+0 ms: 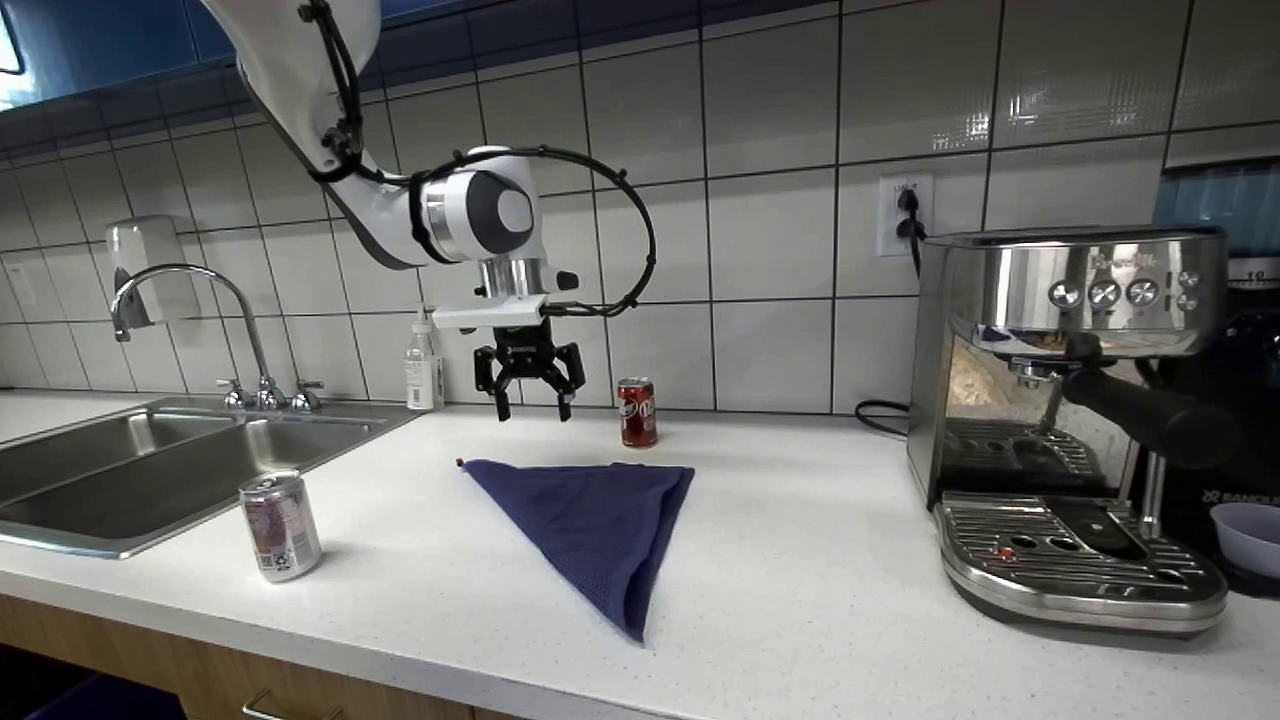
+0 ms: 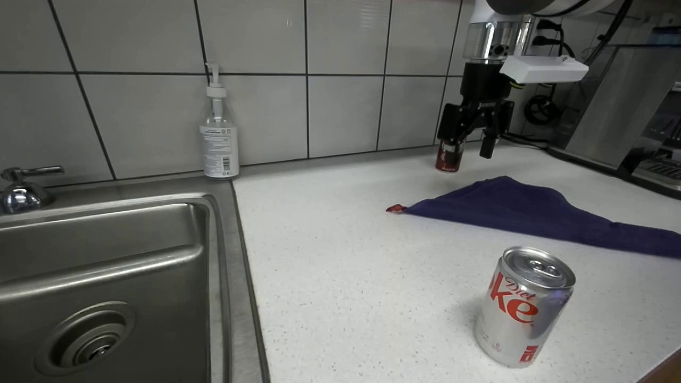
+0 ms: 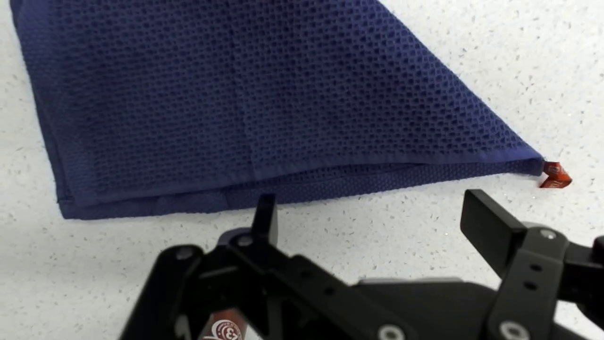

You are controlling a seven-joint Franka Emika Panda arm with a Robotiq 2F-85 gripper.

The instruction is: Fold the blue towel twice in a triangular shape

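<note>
The gripper [image 1: 533, 412], spread wide and holding nothing, hangs above the tabletop [image 1: 800, 560], near the edge of the blue towel [image 1: 585, 520] closest to the wall [image 1: 770, 350]. Most of the towel, a triangle of layered cloth, lies below and frontward, its long edge slanting from the red tag [image 3: 557, 175] to the front tip, so the second fold probably calls for lowering slightly forward

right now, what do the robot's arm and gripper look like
The arm is white and rounded, with a dark grey joint cap and a silver collar. A black cable runs along it and loops out. Below the collar sits a white block, then the black gripper with two angular, jointed fingers and pale screw heads.
</note>
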